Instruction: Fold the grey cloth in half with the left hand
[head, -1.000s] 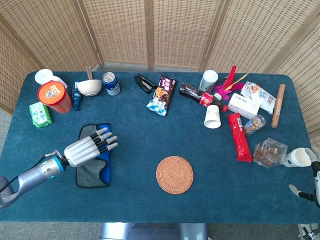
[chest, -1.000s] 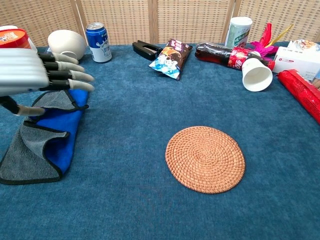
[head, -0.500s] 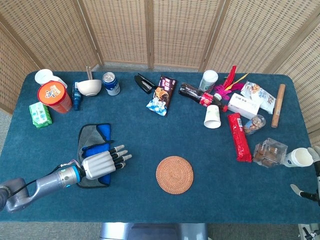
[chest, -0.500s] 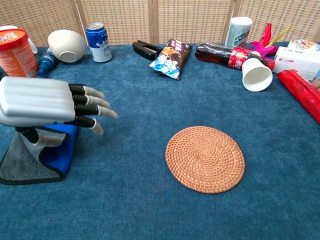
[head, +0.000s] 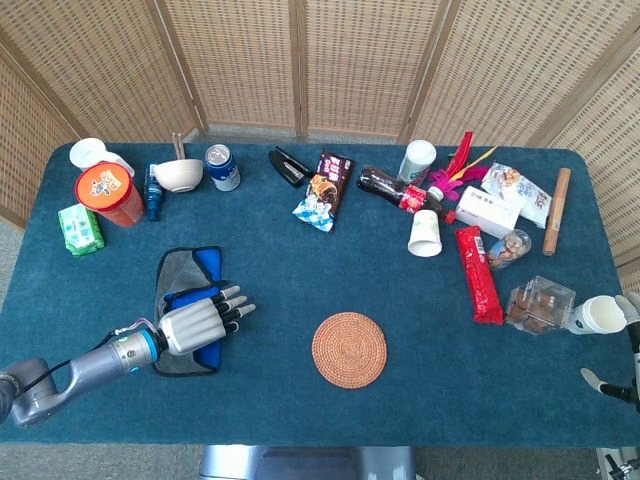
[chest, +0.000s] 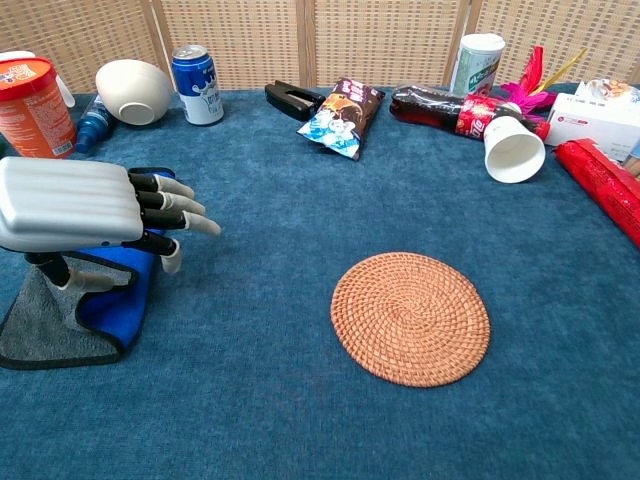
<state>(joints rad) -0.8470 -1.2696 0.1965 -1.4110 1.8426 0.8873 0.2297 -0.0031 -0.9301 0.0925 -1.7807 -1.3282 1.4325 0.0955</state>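
My left hand (head: 200, 320) sits palm down over the grey cloth (head: 178, 272), fingers (chest: 178, 205) spread and pointing right, holding nothing. The thumb hangs under the palm, just above the cloth in the chest view; I can't tell if it touches. The cloth lies near the left front of the desk (head: 300, 270), doubled over so the blue inner side (chest: 120, 290) shows along its right edge, grey with black trim (chest: 45, 335) at the near left corner.

My right hand (head: 612, 382) is only partly in frame at the far right edge of the head view; I can't tell whether it's open or closed.

A round woven coaster (chest: 410, 317) lies mid-desk, well apart from the cloth. Along the back left stand an orange cup (chest: 32, 105), a white bowl (chest: 133, 91) and a blue can (chest: 196, 70). A snack bag (chest: 340, 118) lies back centre, and a white paper cup (chest: 514, 148) lies tipped on its side at the back right.
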